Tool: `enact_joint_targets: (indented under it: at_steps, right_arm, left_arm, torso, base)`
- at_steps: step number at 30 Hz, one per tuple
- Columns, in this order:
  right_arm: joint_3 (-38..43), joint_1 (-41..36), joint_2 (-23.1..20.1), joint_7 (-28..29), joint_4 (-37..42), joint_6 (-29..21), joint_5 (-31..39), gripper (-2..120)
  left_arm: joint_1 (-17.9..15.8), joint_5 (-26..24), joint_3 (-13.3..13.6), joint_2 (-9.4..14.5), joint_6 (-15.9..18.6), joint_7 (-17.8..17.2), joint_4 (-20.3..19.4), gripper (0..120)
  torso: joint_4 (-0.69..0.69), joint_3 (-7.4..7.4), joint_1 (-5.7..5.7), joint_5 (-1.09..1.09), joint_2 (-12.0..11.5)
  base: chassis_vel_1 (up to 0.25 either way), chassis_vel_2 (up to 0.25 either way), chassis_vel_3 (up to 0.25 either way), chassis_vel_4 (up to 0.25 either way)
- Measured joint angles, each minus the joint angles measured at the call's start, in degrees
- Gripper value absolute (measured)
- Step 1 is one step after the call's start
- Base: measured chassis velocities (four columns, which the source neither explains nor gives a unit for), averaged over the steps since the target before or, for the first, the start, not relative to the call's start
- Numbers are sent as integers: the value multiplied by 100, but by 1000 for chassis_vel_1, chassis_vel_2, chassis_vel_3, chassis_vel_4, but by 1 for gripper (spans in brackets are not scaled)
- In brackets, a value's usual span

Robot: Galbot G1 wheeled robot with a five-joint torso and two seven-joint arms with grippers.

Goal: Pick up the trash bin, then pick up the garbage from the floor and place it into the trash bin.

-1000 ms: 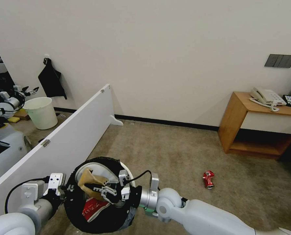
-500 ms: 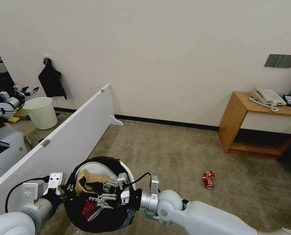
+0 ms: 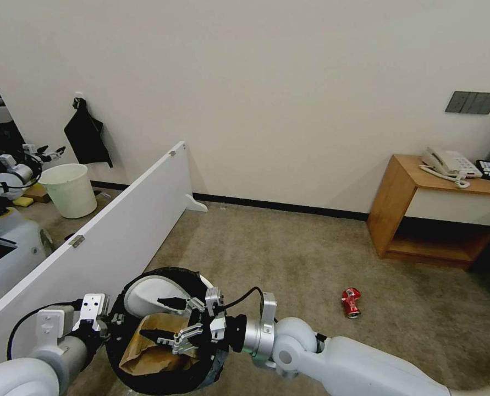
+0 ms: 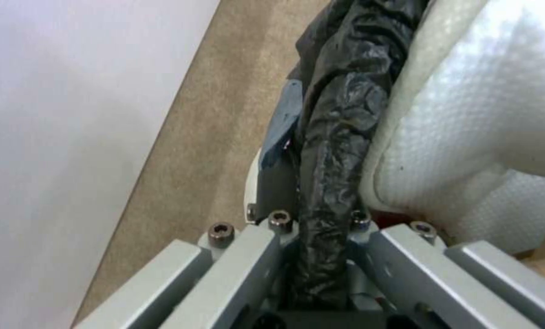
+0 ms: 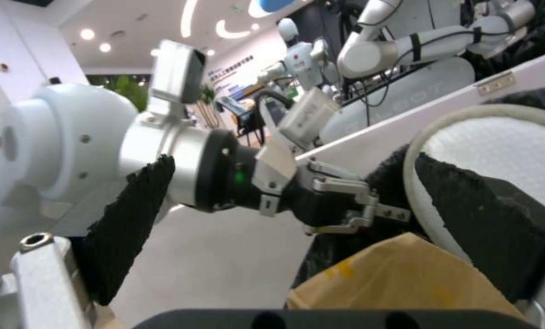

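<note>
Head view shows the left tool (image 3: pixel 114 319) clamped on the black-lined rim of the trash bin (image 3: pixel 162 374), held above the carpet. Right tool (image 3: pixel 162 318) hovers over the bin mouth, jaws spread and empty, above brown cardboard (image 3: pixel 148 352) and a white slipper (image 3: pixel 151 291) inside. A crushed red can (image 3: pixel 351 302) lies on the floor, well apart.

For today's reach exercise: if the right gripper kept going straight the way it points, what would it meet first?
Probably the bin's far rim, near the left gripper clamping it. The open right gripper points across the bin mouth, above the cardboard; depth is unclear.
</note>
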Motion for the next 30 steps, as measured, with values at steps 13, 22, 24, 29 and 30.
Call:
enact_joint_targets:
  at_steps: [13, 22, 24, 29, 30]
  right_arm:
    - [138, -21, -133, -146, 239, 179, 24, 100]
    - [1007, 51, -473, 740, 635, 1030, -136, 100]
    - [1268, -50, -529, 945, 642, 1142, -283, 100]
    - [2652, -737, -769, 1944, 579, 1196, -847, 100]
    - [2652, -737, -769, 1944, 579, 1196, -847, 100]
  left_arm:
    - [8, -40, 64, 17, 0, -38, 92, 0]
    - [208, -70, -100, 98, 1, -51, 95, 0]
    - [206, -79, -133, 29, 1, -54, 82, 0]
    - [215, -114, -314, -194, 1, -42, 58, 0]
    - [215, -114, -314, -194, 1, -42, 58, 0]
  torso:
    - [0, 0, 0, 0, 0]
    - [0, 0, 0, 0, 0]
    - [0, 0, 0, 0, 0]
    - [0, 0, 0, 1, 0]
    - [0, 0, 0, 1, 0]
  base:
    - [0, 0, 0, 0]
    - [0, 0, 0, 0]
    - [0, 0, 0, 0]
    - [0, 0, 0, 0]
    - [0, 0, 0, 0]
